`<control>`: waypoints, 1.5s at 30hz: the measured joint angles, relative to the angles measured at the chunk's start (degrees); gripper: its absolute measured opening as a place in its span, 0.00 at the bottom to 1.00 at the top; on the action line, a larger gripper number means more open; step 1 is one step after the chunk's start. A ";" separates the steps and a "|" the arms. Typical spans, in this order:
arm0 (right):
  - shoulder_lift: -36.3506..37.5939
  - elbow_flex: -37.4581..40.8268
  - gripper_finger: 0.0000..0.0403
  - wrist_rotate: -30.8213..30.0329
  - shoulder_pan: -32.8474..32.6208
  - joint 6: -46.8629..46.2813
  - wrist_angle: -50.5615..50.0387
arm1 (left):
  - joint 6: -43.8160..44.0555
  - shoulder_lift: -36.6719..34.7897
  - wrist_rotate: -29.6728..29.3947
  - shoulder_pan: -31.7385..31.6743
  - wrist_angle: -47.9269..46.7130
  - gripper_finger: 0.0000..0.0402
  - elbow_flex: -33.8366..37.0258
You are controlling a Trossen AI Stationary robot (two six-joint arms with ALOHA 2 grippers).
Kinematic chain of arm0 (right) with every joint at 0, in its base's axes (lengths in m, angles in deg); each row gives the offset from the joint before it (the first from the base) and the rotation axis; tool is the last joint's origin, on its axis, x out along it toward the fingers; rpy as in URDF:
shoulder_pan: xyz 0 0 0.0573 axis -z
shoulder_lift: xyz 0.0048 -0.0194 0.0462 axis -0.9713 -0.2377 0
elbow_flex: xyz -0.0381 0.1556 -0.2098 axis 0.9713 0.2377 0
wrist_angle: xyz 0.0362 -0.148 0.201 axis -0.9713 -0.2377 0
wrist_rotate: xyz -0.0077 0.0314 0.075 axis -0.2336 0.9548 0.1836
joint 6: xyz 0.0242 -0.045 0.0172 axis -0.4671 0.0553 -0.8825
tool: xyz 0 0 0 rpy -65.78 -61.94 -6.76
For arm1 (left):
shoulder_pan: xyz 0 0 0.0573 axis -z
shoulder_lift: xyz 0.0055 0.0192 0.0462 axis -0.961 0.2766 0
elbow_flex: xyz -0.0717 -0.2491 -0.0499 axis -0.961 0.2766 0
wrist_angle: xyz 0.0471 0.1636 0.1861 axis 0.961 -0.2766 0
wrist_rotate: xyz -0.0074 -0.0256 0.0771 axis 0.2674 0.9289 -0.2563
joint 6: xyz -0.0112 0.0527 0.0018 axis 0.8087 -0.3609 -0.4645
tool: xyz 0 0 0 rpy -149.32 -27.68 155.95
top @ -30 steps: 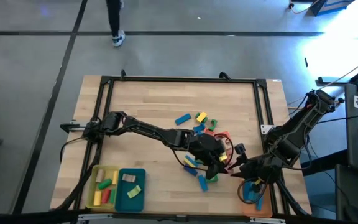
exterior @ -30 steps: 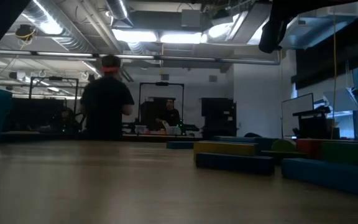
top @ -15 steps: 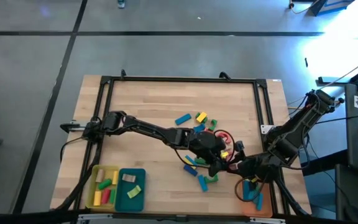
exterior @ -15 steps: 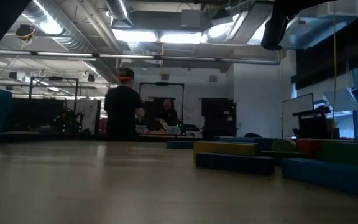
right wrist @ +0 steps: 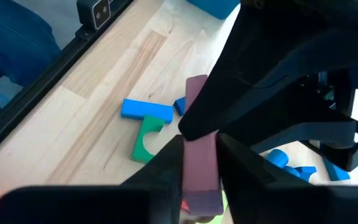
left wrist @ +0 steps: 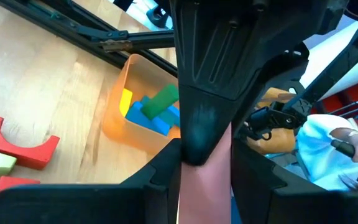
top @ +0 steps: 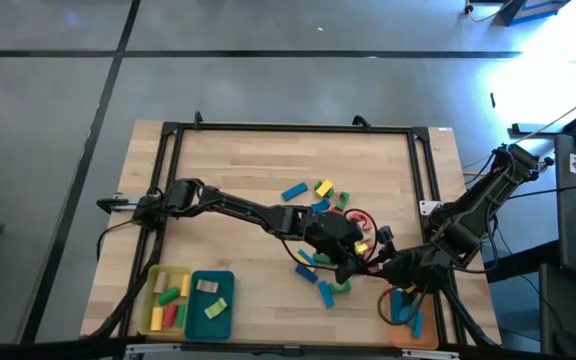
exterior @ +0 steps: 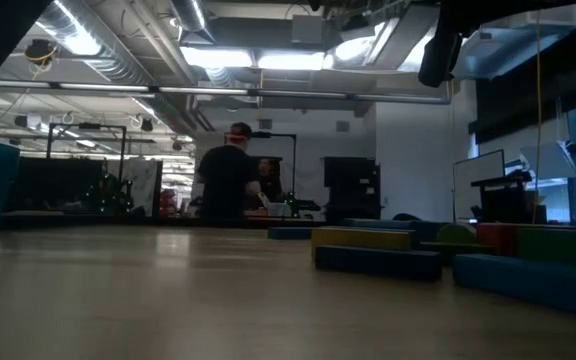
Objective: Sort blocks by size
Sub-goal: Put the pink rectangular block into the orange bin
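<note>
At the table's [top: 238, 160] near edge sat the trays: yellow [top: 149, 300] and teal [top: 230, 300] on the left, each with a few blocks, and orange [left wrist: 114, 115] on the right, with blue, green and yellow pieces in it.

Just beyond the orange tray, the left gripper [top: 348, 252] and right gripper [top: 380, 266] met over the wood. A pink block [right wrist: 199, 155] stood between them. The left jaws were narrow and clamped one end of it. The right jaws sat close against its sides and seemed to grip it too.

I judged this a handover in mid-air, with the pink block passing from the left arm to the right, which is nearer the orange tray. Next, the left jaws would need to let go only once the right grip was firm. The right arm could then carry the block back to the tray.

Farther out, loose blocks [top: 320, 192] lay scattered, unsorted. A person [exterior: 230, 180] stood in the room beyond.
</note>
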 joint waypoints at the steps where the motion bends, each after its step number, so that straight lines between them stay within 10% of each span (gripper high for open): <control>1: 0.00 0.00 0.19 0.10 -0.01 0.05 -0.04 | 0.01 0.00 0.07 0.00 0.03 0.24 0.02; 19: -0.07 -5.13 0.15 12.73 0.00 -4.15 -4.72 | -16.94 -0.28 0.58 -0.14 -5.36 0.45 -0.11; 33: -0.04 -6.14 0.17 41.79 -0.11 -43.13 -20.57 | -36.12 -0.22 -4.84 -6.07 -25.66 0.48 -0.05; 45: -0.04 -6.16 0.25 42.42 -0.11 -48.55 -21.00 | -47.49 -0.13 -9.40 -7.96 -28.64 0.48 5.08</control>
